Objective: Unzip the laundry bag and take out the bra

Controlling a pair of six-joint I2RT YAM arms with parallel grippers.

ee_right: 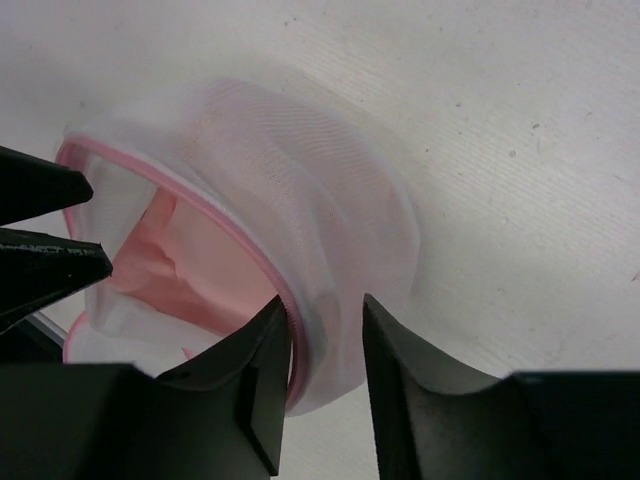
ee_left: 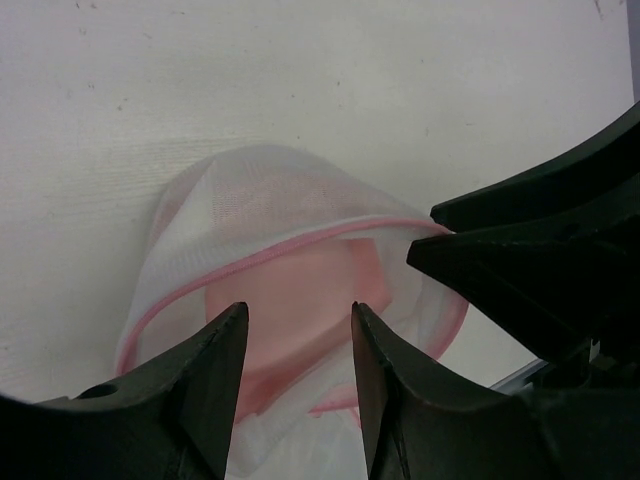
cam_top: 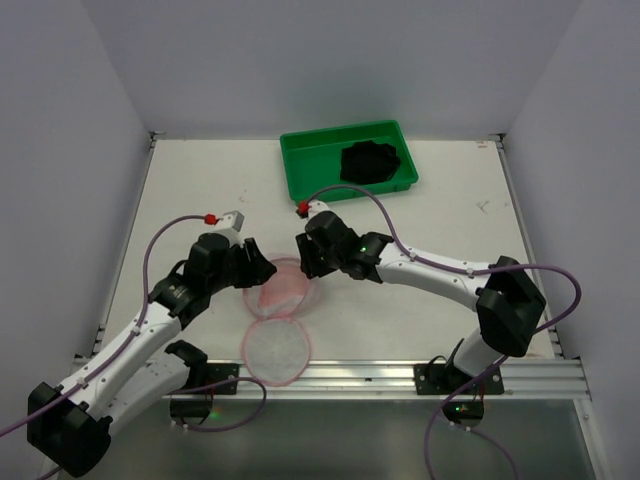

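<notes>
The laundry bag (cam_top: 283,288) lies unzipped and hinged into two discs; its flat mesh half (cam_top: 275,350) rests near the front edge. The domed half (ee_left: 260,190) holds the pink bra (ee_left: 300,290), visible through the pink-trimmed opening. My left gripper (ee_left: 298,312) is open and hovers at the opening, with the bra showing between its fingertips. My right gripper (ee_right: 324,305) is closing on the dome's wall (ee_right: 330,200). One of its fingers is inside against the pink zipper rim (ee_right: 240,250) and the other is outside on the mesh. From above, both grippers meet over the bag, the left (cam_top: 262,272) and the right (cam_top: 305,262).
A green rectangular tray (cam_top: 300,170) stands at the back centre with a black garment (cam_top: 370,162) in it. An aluminium rail (cam_top: 400,375) runs along the table's front edge. White walls close in the left, right and back.
</notes>
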